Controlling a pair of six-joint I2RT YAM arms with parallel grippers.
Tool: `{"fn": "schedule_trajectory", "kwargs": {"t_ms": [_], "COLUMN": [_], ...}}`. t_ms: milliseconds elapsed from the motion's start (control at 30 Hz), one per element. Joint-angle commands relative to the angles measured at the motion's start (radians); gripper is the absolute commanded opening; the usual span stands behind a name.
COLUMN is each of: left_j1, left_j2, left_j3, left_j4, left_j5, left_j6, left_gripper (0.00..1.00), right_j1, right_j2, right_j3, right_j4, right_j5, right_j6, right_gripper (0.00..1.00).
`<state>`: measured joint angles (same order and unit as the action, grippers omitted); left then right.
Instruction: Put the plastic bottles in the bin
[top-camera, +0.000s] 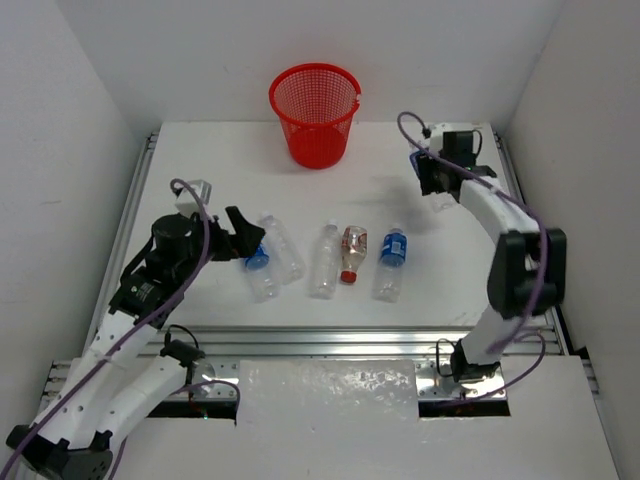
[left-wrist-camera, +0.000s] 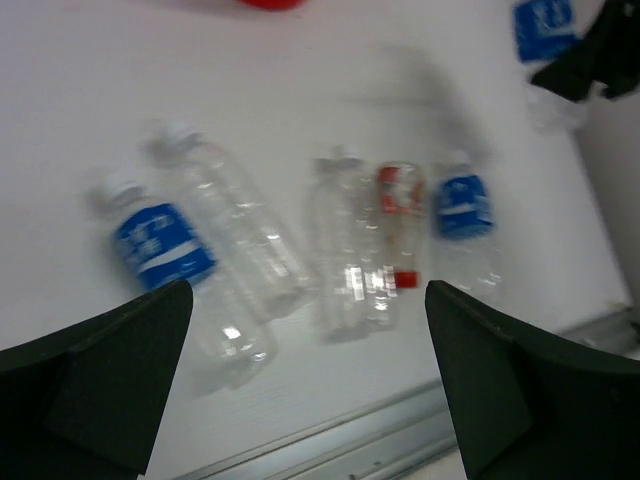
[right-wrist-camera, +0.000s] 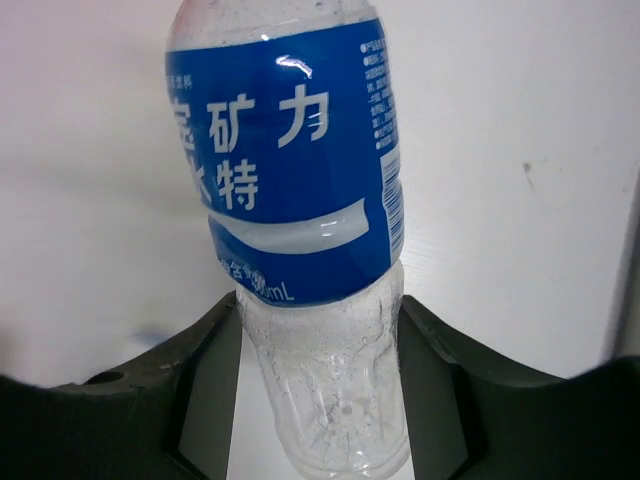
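The red mesh bin (top-camera: 315, 115) stands at the back of the table. Five bottles lie in a row at the middle: a blue-label one (top-camera: 258, 268), a clear one (top-camera: 281, 246), a second clear one (top-camera: 325, 262), a red-brown-label one (top-camera: 352, 252) and another blue-label one (top-camera: 392, 262). My left gripper (top-camera: 243, 236) is open and empty, just left of the row; in the left wrist view (left-wrist-camera: 308, 296) its jaws stand wide apart above the bottles (left-wrist-camera: 160, 250). My right gripper (top-camera: 428, 172) is held up at the right rear, shut on a blue-label bottle (right-wrist-camera: 290, 160) near its base.
The white table (top-camera: 220, 170) has metal rails along its left, right and near edges (top-camera: 330, 340). White walls close in the back and both sides. The bin's red edge shows at the top of the left wrist view (left-wrist-camera: 270, 3).
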<state>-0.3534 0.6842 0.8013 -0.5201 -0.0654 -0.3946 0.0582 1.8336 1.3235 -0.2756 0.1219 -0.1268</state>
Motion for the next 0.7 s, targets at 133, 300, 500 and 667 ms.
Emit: {"fn": "schedule_trajectory", "kwargs": {"t_ms": [133, 300, 500, 667], "left_j1": [-0.009, -0.085, -0.120, -0.188], "left_j2": [0.138, 0.280, 0.380, 0.437], "left_j3": [0.021, 0.177, 0.283, 0.285], "left_j4": [0.674, 0.721, 0.667, 0.623], "left_j5": [0.691, 0.711, 0.687, 0.688], "left_j6": [-0.211, -0.190, -0.162, -0.127], "left_gripper": [1.00, 1.00, 1.00, 0.99], "right_j1": [0.096, 0.245, 0.370, 0.388], "right_j2": [-0.532, -0.640, -0.723, -0.729], "right_j3": [-0.260, -0.388, -0.391, -0.373], "right_j4": [0.243, 0.453, 0.441, 0.417], "right_j5": [-0.760, -1.068, -1.096, -1.096], "right_j6": [0.506, 0.702, 0.707, 0.701], "right_gripper": [0.15, 0.15, 0.15, 0.15]}}
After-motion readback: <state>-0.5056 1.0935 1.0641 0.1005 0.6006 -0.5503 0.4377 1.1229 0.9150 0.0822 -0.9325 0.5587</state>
